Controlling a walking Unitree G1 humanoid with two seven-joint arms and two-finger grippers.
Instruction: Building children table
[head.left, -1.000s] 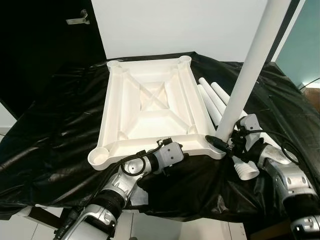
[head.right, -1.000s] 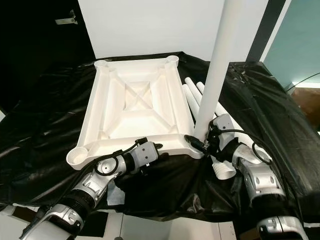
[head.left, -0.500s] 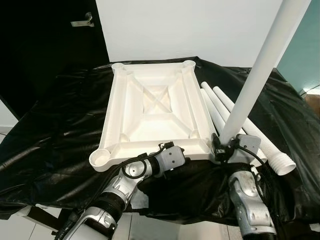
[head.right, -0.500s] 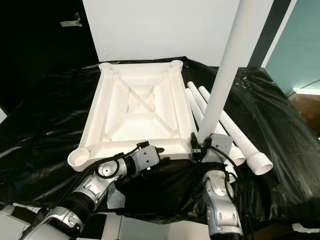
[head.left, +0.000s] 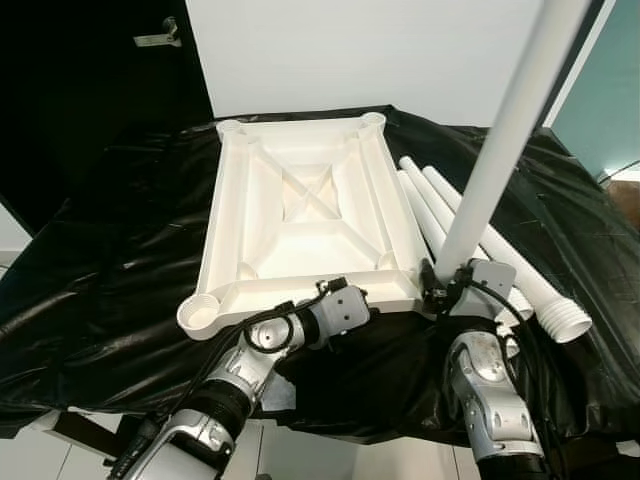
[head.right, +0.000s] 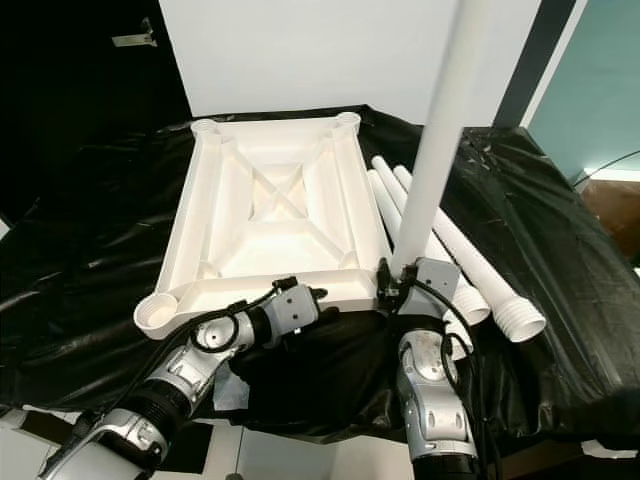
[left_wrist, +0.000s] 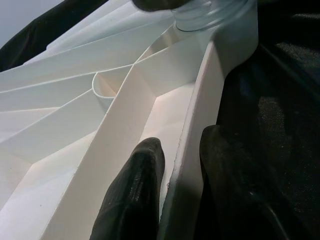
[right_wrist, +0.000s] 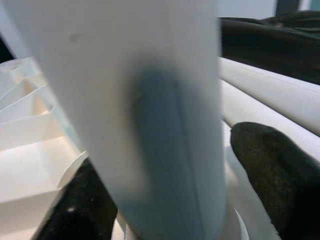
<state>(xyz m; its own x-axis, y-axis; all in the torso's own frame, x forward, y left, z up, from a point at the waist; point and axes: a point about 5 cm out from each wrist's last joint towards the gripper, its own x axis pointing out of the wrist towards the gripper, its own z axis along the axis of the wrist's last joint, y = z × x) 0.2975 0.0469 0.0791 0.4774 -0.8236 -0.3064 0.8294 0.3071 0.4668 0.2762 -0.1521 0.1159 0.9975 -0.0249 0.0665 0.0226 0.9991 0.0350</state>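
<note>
White tabletop (head.left: 300, 215) lay upside down on black-draped desk (head.left: 110, 250). Left gripper (left_wrist: 172, 200) jaws pinched its near rim; right gripper (head.left: 447, 283) jaws stood open around upright leg (head.left: 495, 150) at near-right corner socket. Risk: leg tilted, could cross-thread or pop out.

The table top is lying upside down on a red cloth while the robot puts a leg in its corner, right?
Not quite: the cloth is black, not red, as the left eye view shows. The table top does lie upside down, and the right gripper is open around a leg at its corner.
</note>
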